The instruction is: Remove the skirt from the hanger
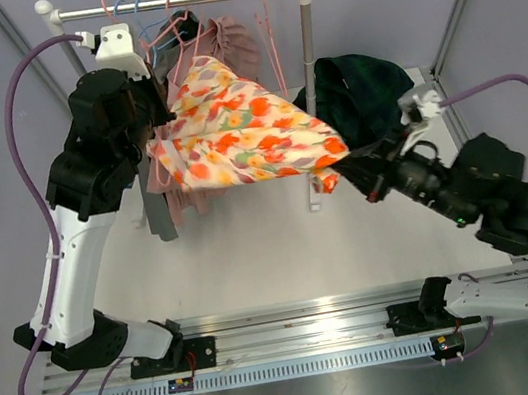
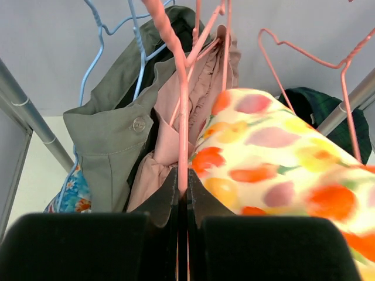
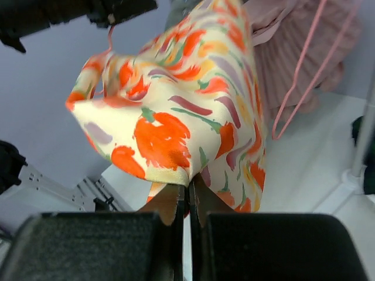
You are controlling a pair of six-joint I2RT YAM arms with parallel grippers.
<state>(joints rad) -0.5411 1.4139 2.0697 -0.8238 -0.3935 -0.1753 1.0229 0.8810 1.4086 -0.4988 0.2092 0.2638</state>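
Right gripper fingers, closest to their wrist camera, are pinched tight on the hem of the floral skirt. The left gripper is clamped on the wire of the pink hanger, which carries the skirt's other end. Stretched between the two, the skirt hangs in the air over the far half of the tabletop, just below the rack rail. An olive coat and a pink garment hang beside it. A dark green garment is bunched near the far right corner.
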